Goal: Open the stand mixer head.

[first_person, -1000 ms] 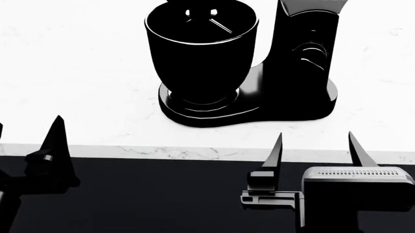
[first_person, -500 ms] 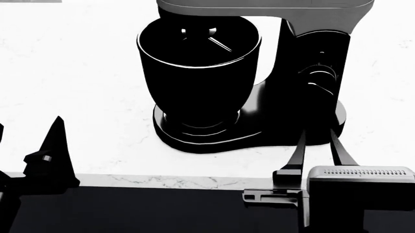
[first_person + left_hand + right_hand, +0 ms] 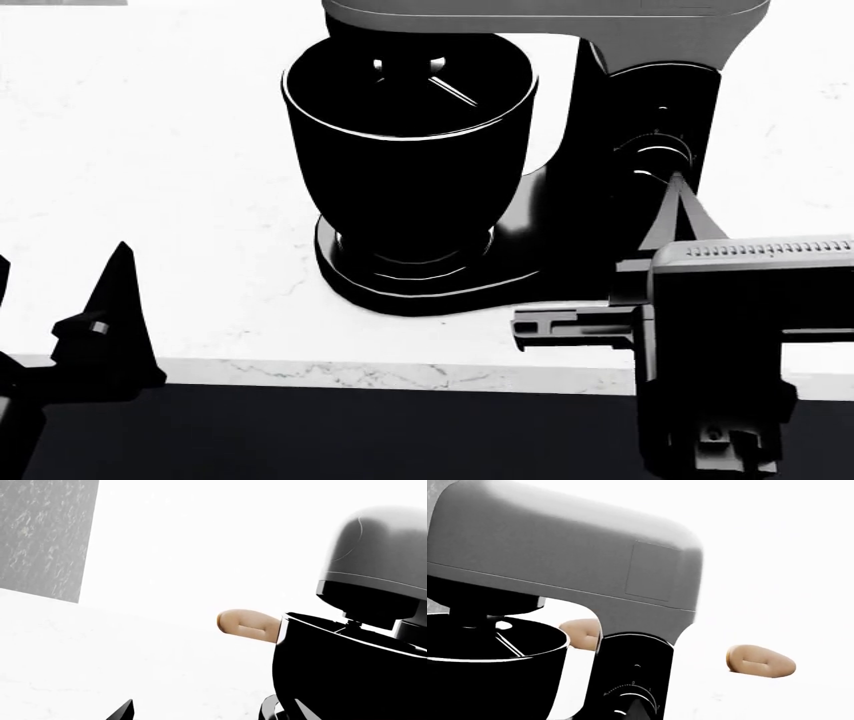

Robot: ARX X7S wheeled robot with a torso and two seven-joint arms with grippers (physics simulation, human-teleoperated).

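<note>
Light grey and rounded, the single stand mixer head [image 3: 567,555] sits level on one glossy black column [image 3: 654,170] at the far right of the white marble counter [image 3: 160,200]. It hangs directly over one tall black bowl [image 3: 407,150], with one thin metal beater [image 3: 434,80] reaching down inside.

Count of other items: two tan seat backs stand beyond the counter behind the mixer, one partly hidden by the column and the other well apart to its side. One round dial [image 3: 654,155] shows on the column.

Two grippers are in view. The left gripper [image 3: 94,320] is low at the counter's near edge; only one pointed finger shows clearly, so I cannot tell how its fingers stand. The right gripper [image 3: 677,215] has its fingers drawn almost together, the tips meeting at the column just below the dial and pinching nothing.

Change from half a second earlier: the right gripper has risen and narrowed. Mixer, bowl and left gripper are unchanged.
</note>
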